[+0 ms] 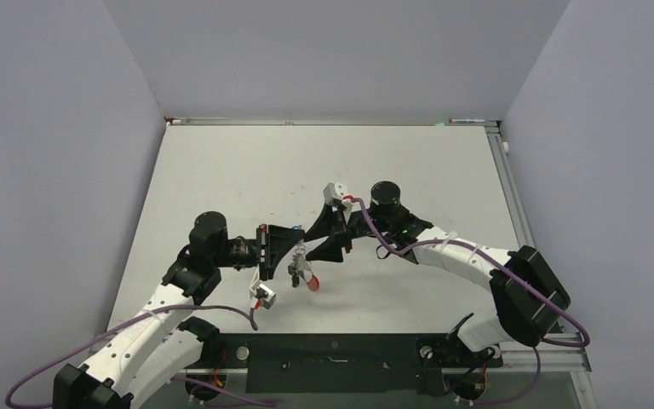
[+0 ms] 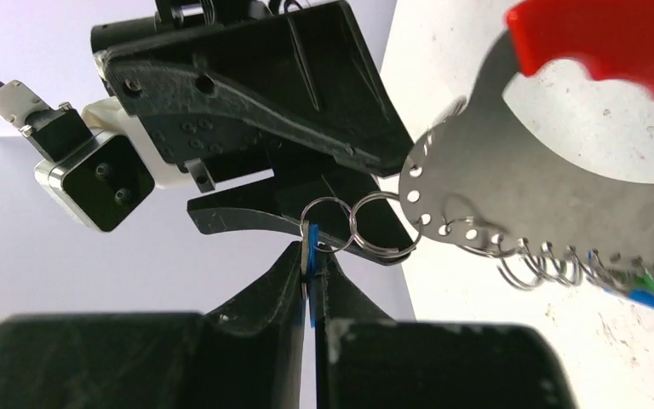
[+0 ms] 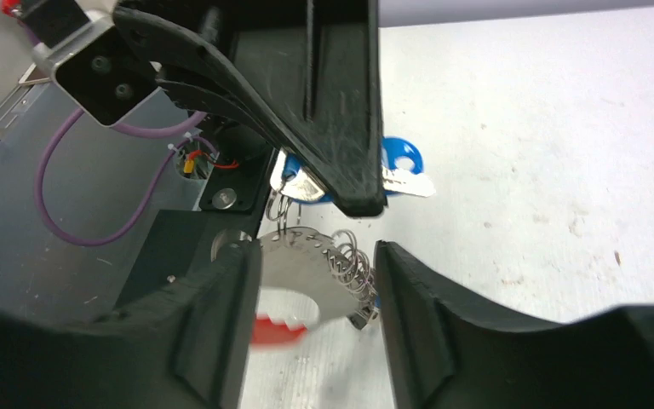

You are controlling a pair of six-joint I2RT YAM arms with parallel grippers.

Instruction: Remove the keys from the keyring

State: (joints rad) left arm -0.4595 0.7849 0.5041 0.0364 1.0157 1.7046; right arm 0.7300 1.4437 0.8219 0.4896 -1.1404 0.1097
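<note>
Left pincer (image 2: 311, 256) clamped tight on a blue-tagged key (image 3: 400, 157), which small rings (image 2: 366, 226) link to the keyring (image 2: 494, 179) over the surface (image 3: 545, 170). Right pincer (image 3: 317, 254) gapes wide, keyring framed between its fingers, contact unclear.

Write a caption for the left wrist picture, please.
Left end effector pinching a blue key tag, small rings linking it to the grey-and-red keyring.

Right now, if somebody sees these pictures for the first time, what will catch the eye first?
Two white-and-black robot arms meet at the middle of the white table. Between them is a grey perforated metal keyring with a red grip; the left jaws are shut on a small blue-tagged key linked to it, while the right jaws stand either side of the ring's plate.
</note>
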